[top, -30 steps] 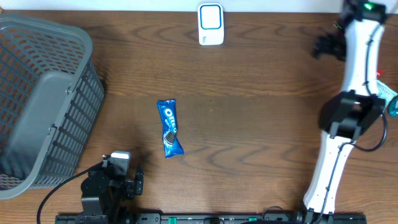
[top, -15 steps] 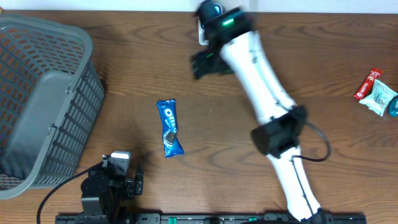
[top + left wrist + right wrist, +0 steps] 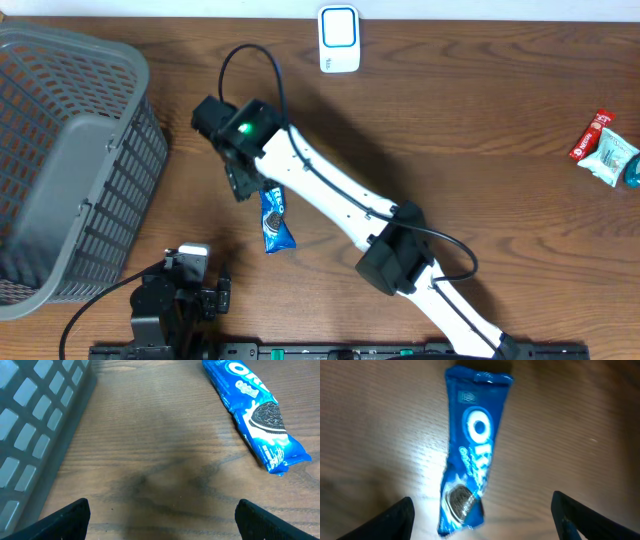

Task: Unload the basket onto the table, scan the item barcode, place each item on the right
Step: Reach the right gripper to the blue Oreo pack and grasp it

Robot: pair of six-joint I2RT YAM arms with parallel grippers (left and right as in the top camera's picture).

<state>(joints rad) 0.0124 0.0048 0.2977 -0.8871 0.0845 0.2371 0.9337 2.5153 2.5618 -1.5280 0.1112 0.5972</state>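
A blue Oreo packet (image 3: 276,222) lies flat on the wooden table, left of centre. My right arm reaches across the table, and its gripper (image 3: 240,182) hovers over the packet's far end. In the right wrist view the packet (image 3: 472,455) runs lengthwise, its cookie-picture end lying between the two wide-apart fingers of the right gripper (image 3: 482,520), nearer the left one; nothing is gripped. The white barcode scanner (image 3: 339,38) stands at the table's far edge. My left gripper (image 3: 214,296) rests open at the near edge; its view (image 3: 162,522) shows the packet (image 3: 255,415) ahead to the right.
A large grey plastic basket (image 3: 70,150) fills the left side; its wall (image 3: 35,435) is close on the left gripper's left. A few small snack packets (image 3: 605,150) lie at the far right edge. The right arm's white links cross the table's middle diagonally.
The right arm swung from the far right, past the scanner, to above the Oreo packet, and its jaws narrowed a little. The left arm and the packet stayed put.
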